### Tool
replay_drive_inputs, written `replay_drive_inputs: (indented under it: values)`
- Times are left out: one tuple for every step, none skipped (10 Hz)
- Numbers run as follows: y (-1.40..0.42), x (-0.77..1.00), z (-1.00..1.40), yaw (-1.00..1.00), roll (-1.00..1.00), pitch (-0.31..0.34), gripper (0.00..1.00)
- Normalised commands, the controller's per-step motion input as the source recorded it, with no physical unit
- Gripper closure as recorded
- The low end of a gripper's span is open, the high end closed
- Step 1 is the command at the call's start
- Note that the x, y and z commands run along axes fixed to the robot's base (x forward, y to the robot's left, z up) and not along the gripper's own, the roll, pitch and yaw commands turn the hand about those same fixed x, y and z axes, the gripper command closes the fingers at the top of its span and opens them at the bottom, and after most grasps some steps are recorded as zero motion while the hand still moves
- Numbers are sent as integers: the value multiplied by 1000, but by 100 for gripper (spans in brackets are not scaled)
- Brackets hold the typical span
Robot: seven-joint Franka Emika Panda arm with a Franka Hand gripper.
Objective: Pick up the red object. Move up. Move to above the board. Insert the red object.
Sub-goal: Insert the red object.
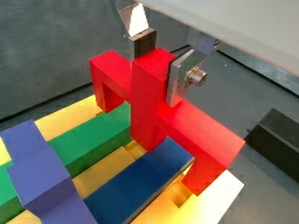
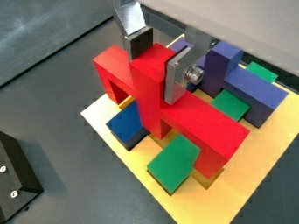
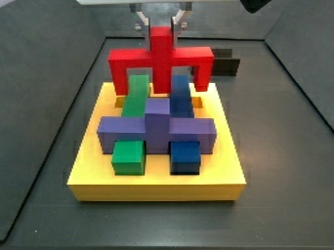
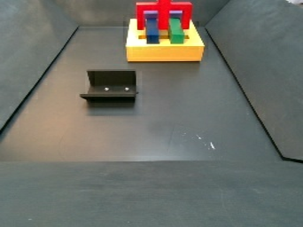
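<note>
No readable text, label, brand, number or sign appeared in any view. The red object (image 1: 158,109), the yellow board (image 3: 156,181) with its green, blue and purple blocks, the dark fixture (image 4: 110,87) and the grey floor were all plain, unmarked surfaces. The gripper (image 1: 163,54), clamped on the red object's upright post above the board, also carried no legible marking on its silver fingers (image 1: 184,74)

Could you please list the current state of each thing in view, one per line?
gripper: at the board's far end, shut on the red object's post.
red object: upright, held, legs straddling the green and blue blocks.
board: flat on the floor.
purple block: seated on the board.
fixture: standing apart, untouched.
</note>
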Motion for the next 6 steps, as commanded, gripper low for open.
replay_drive_inputs:
  values:
    - [6, 6, -189, -80, -50, -57, 100]
    - [11, 54, -151, -103, -57, -41, 100]
    - [71, 240, 0, -143, -29, 0, 100]
    - [100, 29, 23, -123, -16, 56, 100]
    - [29, 0, 106, -63, 0, 67, 100]
    - [97, 0, 0, -89, -33, 0, 100]
